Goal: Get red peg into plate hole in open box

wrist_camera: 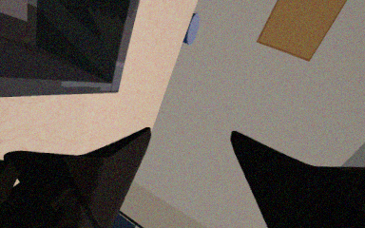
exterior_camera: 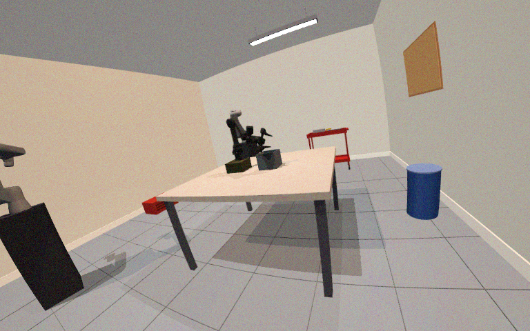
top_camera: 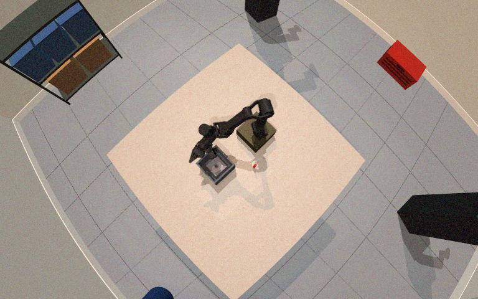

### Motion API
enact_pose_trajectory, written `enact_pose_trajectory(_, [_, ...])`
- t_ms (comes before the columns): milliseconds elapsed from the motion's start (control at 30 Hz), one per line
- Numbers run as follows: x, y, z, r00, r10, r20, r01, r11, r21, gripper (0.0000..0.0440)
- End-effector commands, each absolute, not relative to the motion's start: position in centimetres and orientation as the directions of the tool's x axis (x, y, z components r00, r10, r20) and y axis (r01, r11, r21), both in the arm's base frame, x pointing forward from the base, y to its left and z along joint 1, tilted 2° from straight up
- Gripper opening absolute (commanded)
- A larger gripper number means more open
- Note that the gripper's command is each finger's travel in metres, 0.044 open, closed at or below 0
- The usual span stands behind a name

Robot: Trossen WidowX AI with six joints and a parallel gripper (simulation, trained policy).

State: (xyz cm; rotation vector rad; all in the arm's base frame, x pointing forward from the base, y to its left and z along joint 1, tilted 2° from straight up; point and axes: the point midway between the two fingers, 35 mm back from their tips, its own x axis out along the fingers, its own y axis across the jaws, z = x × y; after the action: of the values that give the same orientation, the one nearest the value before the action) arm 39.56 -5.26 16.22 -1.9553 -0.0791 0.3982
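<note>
The small red peg (top_camera: 254,166) is on the table to the right of the open box in the top view, with a pale patch beside it. The grey box (top_camera: 226,174) (exterior_camera: 269,161) (wrist_camera: 90,86) stands open side up. A lighter plate (top_camera: 210,169) with a dark spot near its middle shows at its bottom. My gripper (top_camera: 202,158) (exterior_camera: 270,141) (wrist_camera: 190,133) is open, with nothing between its wide-apart fingertips. It is by the upper left side of the box in the top view, away from the peg. The peg is not visible in the exterior view or the wrist view.
The arm's dark olive base block (top_camera: 256,142) (exterior_camera: 238,165) stands on the table (top_camera: 239,246) (exterior_camera: 250,189) beside the box. The box walls rise close to the gripper. A blue bin (exterior_camera: 424,193) and a red cart (exterior_camera: 328,133) stand on the floor beyond the table.
</note>
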Motion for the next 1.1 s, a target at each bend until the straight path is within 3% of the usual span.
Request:
enact_pose_trajectory(0, [39.7, -5.3, 16.1, 0.939, 0.235, -0.250, -0.146, -0.384, -0.912, 0.0418])
enact_pose_trajectory(67, [39.9, -5.2, 15.8, 0.934, 0.236, -0.269, -0.184, -0.328, -0.927, 0.0440])
enact_pose_trajectory(533, [40.1, -2.8, 14.5, 0.876, 0.289, -0.386, -0.425, 0.082, -0.902, 0.0440])
enact_pose_trajectory(1067, [39.2, 1.8, 13.1, 0.771, 0.379, -0.511, -0.636, 0.485, -0.600, 0.0440])
